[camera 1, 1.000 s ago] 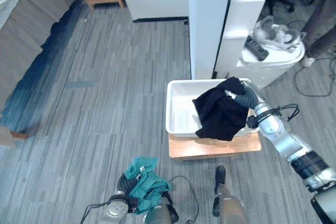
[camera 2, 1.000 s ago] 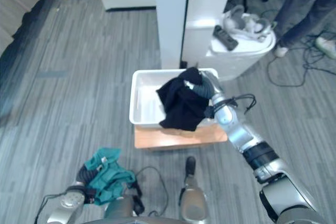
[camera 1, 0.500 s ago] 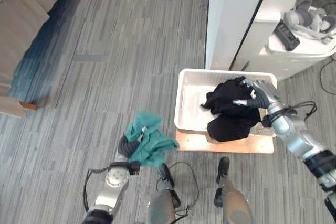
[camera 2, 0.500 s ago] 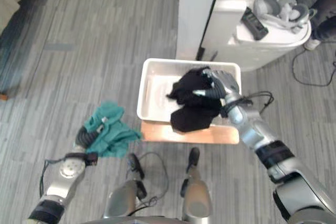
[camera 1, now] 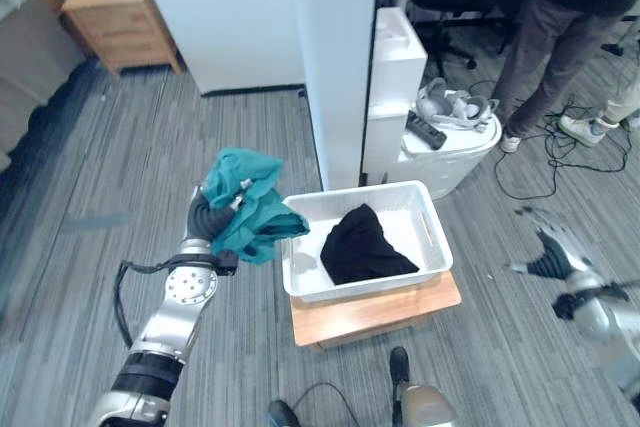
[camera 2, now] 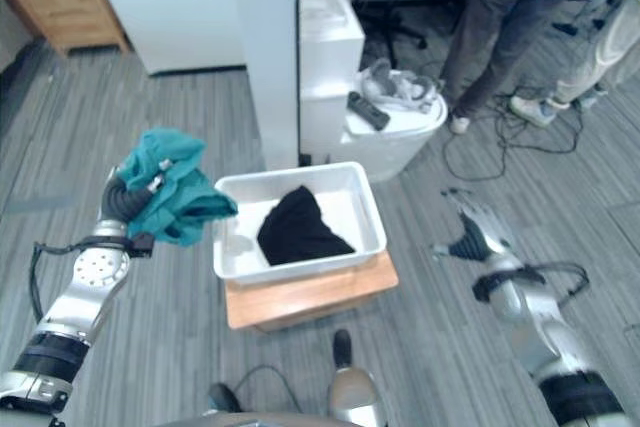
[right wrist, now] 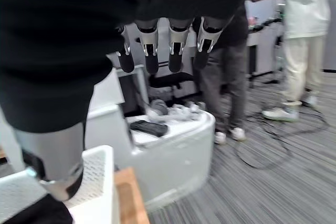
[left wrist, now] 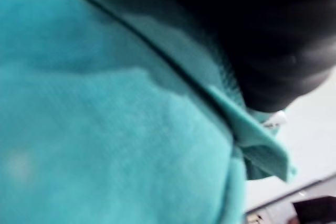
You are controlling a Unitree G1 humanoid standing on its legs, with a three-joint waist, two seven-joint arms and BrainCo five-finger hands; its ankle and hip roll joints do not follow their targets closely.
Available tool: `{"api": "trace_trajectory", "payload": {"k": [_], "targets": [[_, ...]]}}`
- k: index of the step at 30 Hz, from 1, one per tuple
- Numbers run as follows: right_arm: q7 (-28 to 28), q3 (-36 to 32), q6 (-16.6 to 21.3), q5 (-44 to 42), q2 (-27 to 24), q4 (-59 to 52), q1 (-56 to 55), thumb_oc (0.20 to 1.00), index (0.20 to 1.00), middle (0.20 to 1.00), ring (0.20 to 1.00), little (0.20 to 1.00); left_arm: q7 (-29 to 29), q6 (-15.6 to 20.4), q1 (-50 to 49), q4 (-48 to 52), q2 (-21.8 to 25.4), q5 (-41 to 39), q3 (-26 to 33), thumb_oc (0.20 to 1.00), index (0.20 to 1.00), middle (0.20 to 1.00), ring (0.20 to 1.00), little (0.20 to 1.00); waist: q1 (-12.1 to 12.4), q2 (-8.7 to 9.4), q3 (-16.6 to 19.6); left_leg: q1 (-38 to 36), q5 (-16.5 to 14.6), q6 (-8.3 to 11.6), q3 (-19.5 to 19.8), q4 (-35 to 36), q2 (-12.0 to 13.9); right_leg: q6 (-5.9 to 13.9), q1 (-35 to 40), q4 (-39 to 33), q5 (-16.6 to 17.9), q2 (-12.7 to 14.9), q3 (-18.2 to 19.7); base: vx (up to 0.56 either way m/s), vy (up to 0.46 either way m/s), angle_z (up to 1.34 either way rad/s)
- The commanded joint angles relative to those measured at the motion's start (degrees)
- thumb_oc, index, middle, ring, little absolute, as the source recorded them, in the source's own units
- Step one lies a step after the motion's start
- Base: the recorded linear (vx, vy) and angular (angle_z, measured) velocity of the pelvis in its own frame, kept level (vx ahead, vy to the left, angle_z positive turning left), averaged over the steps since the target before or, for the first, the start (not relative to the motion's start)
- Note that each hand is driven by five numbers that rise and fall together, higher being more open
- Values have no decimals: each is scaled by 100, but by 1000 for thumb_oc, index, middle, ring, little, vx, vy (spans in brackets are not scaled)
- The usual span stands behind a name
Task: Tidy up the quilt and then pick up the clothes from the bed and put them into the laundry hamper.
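A white laundry hamper stands on a low wooden stand on the floor. A black garment lies crumpled inside it. My left hand is shut on a bunched teal garment and holds it in the air just left of the hamper's left rim. In the left wrist view the teal garment is pressed close against the camera. My right hand hovers open to the right of the hamper, holding nothing. Its straight fingers point past the hamper's corner.
A tall white pillar and a stepped white cabinet rise behind the hamper. Beside them a white round bin carries a headset and a remote. Two people stand at the far right amid floor cables. A wooden nightstand is at far left.
My right hand has let go of the black garment, which now lies in the hamper, and has drawn away to the right. My left hand has lifted the teal garment beside the hamper. The camera moved.
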State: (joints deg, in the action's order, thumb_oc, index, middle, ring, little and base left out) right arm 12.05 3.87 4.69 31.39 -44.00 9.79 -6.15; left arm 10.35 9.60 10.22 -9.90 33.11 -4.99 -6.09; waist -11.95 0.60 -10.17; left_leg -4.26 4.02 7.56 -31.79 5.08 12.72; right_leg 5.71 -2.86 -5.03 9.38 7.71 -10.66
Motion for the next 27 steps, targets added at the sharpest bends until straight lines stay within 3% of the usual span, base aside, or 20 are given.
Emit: {"api": "trace_trajectory", "payload": {"k": [1, 6, 9, 13, 18, 19, 27], "targets": [[89, -39, 137, 80, -4, -228, 58, 1000, 1000, 1000, 1000, 1000, 168, 153, 493, -99, 207, 606, -30, 200, 200, 200, 200, 200, -107, -124, 100, -365, -292, 153, 87, -8, 44, 523, 230, 3, -850, 179, -118, 8, -15, -26], [45, -50, 82, 146, 28, -325, 44, 1000, 1000, 1000, 1000, 1000, -45, -51, 610, -344, 206, 1158, -262, 200, 200, 200, 200, 200, -356, -353, -27, -346, -307, 150, -137, -8, -29, 568, -11, 3, -775, 207, 115, -12, 36, -29], [80, -26, 26, 66, 108, -239, 107, 1000, 1000, 1000, 1000, 1000, -45, -96, 763, -394, 59, 1433, -461, 200, 200, 200, 200, 200, -519, -510, -317, -130, -270, 137, -216, -8, -111, 593, -403, 3, -651, 277, 272, -80, 47, -36], [217, 146, -31, 33, 340, 96, 297, 1000, 1000, 1000, 1000, 1000, 52, -136, 815, -772, -245, 2003, -716, 200, 200, 200, 200, 200, -609, -551, -528, 194, -204, 137, -241, -8, -102, 610, -793, 3, -537, 306, 353, -74, -3, -8], [321, 473, -39, 92, 440, 468, 467, 1000, 1000, 1000, 1000, 1000, 248, -246, 1116, -1581, -223, 2408, -962, 200, 200, 200, 200, 200, -645, -576, -604, 432, -137, 160, -278, -8, -76, 623, -1047, 3, -456, 302, 384, -32, -6, -19], [375, 569, -26, 102, 481, 614, 507, 1000, 1000, 1000, 1000, 1000, 343, -273, 1218, -1843, -206, 2398, -975, 1000, 1000, 1000, 1000, 1000, -636, -580, -603, 490, -114, 170, -268, -8, -67, 621, -1082, 3, -453, 301, 368, -24, -17, -7], [301, 897, 50, -22, 649, 884, 217, 1000, 1000, 1000, 1000, 1000, 723, -283, 1057, -2100, -268, 1909, -545, 1000, 1000, 1000, 1000, 1000, -526, -480, -401, 303, -151, 181, -140, -8, -61, 535, -786, 3, -536, 275, 229, 9, -13, -4]]}}
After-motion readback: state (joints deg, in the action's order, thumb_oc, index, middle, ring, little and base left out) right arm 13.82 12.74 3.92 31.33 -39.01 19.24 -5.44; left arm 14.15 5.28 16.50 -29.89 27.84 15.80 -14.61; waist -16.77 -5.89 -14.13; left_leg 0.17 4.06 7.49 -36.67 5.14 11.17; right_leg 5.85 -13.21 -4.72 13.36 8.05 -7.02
